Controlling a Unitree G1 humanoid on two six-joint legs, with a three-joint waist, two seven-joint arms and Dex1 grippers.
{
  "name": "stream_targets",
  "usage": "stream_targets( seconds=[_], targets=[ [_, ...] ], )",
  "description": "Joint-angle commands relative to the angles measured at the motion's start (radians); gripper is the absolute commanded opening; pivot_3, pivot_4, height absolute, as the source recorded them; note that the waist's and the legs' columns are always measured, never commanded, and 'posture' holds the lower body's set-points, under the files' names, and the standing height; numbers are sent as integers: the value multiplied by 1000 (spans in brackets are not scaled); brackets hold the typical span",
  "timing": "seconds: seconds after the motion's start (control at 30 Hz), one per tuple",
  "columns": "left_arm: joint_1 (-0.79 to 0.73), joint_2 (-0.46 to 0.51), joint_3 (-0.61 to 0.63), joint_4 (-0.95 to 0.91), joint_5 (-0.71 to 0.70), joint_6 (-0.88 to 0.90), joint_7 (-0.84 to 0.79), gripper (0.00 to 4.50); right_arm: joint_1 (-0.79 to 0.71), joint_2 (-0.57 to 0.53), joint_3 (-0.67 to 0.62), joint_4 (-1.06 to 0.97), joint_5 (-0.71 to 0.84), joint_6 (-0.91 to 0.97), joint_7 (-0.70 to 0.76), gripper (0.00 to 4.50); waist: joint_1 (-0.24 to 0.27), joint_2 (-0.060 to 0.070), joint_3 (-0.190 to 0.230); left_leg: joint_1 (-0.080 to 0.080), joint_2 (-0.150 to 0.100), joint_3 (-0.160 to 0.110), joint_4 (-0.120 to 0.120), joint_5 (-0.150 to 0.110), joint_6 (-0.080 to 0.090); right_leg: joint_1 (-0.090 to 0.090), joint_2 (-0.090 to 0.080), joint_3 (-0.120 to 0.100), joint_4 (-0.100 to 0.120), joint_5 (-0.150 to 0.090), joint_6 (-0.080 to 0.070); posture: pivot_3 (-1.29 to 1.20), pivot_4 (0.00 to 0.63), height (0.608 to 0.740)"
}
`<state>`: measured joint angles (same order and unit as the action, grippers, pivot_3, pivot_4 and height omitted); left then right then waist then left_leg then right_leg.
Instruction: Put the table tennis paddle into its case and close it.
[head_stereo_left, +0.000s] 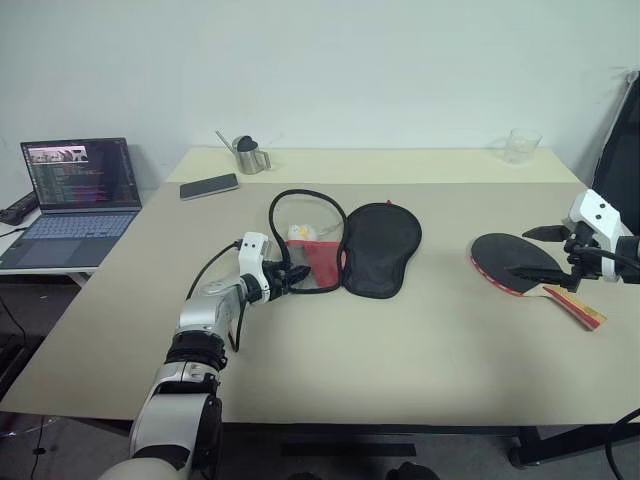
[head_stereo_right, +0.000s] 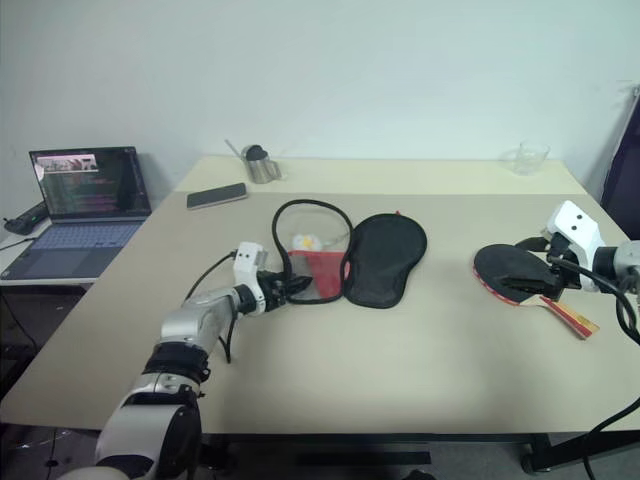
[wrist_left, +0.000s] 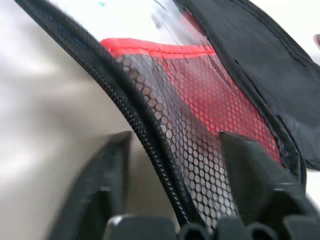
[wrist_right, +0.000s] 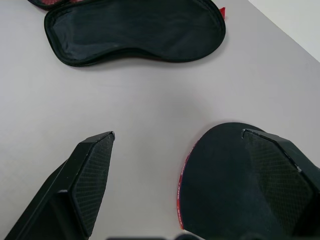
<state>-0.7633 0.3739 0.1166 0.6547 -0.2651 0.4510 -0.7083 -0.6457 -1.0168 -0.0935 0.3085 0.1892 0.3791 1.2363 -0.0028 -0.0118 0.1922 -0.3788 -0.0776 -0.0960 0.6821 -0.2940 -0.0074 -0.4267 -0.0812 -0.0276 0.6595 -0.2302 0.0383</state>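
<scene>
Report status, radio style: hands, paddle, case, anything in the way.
Left hand open astride the open case's zipper rim. Right hand open above the paddle, which lies on the table. Nothing between paddle and case.

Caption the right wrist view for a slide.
Open right gripper poised over the table tennis paddle, opened case lying beyond.

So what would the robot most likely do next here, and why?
Probably lower the right gripper and close it on the table tennis paddle. Its jaws are open just above the paddle, which lies flat on the table, well clear of the case. The case is already unzipped and spread open, with the left gripper open at its mesh edge.
</scene>
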Motion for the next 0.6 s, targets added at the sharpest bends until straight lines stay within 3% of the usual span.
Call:
stream_targets(
  seconds=[0.03,0.07,0.3,0.43,0.6],
  targets=[
    [17,77,21,-94,6,-2,-2,4244,-19,-19,1,-10,-15,41,-40,4500,0,0,0,0,0,0,0,0,0,0,0,0,0,0,0,0,150,740],
    [23,101,29,-106,4,-1,-10,4485,-30,-22,12,15,-42,61,-72,4500,-1,0,0,0,0,0,0,0,0,0,0,0,0,0,0,0,150,740],
    [159,304,37,-360,-79,26,-230,4485,-224,6,125,309,-254,155,-340,4500,-4,0,0,0,0,6,-2,0,0,-5,1,7,2,0,0,0,150,740],
    [196,332,53,-458,-125,69,-260,4485,-315,31,208,459,-334,196,-361,4500,-2,0,0,-2,0,10,-2,0,0,-9,1,11,3,0,0,0,150,740],
    [227,314,35,-540,-150,104,-248,4485,-378,45,231,547,-325,239,-246,4500,-3,0,0,-3,1,13,-2,0,0,-11,1,13,4,0,0,0,150,740]
  ],
)
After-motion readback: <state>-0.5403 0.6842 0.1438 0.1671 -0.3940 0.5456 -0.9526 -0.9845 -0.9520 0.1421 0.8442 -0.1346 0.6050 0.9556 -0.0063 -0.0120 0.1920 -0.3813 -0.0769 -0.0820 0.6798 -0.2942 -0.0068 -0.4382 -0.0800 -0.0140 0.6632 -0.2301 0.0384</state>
